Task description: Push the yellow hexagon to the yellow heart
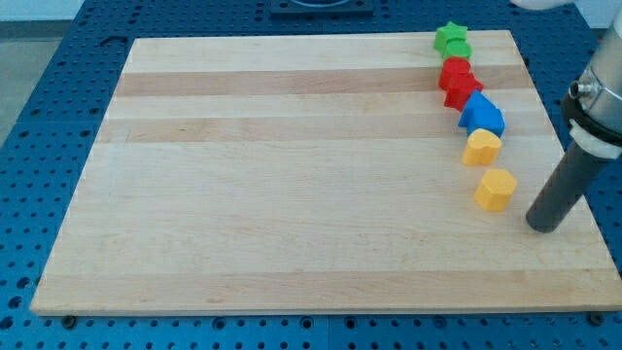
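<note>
Your yellow hexagon [496,189] sits in the right part of the frame, just below and slightly right of the yellow heart [481,147], with a narrow strip of bare wooden board [292,194] between the two, so the job looks nearly done and needs only a short nudge. The heart touches or nearly touches the blue block [482,115] above it, which heads a column running up through the red blocks [457,82] to the green block [452,40] near the top edge. There are no fingers here to open or close: the arm ends in a plain dark rod holding nothing, and my tip [542,227] rests on the board to the lower right of the hexagon, near it but apart. Judging by its look, the hexagon is a small, light, rigid piece that should slide easily on the smooth wood and may spin if struck off-centre. You cannot grasp it, so bring my tip against its lower side, in line with the heart, and push gently; a hard shove would likely knock the heart into the blue block.
</note>
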Robot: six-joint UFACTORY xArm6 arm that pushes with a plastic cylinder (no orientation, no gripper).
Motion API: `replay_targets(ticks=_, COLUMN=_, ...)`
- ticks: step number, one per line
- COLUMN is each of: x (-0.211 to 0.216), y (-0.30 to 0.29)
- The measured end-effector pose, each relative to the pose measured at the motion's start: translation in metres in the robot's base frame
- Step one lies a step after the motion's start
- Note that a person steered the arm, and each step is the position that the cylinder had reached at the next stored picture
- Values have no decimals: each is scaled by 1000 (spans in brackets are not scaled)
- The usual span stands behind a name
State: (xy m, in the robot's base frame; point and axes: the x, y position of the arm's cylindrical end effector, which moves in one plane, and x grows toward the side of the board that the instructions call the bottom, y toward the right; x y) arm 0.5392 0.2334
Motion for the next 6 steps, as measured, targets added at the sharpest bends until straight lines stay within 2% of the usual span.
replay_targets(ticks=1, x=1, y=-22)
replay_targets(ticks=3, x=-46, y=-33)
replay_targets(ticks=4, x=-40, y=-32)
replay_targets(ticks=5, x=-9, y=-13)
replay_targets(ticks=6, x=1, y=-13)
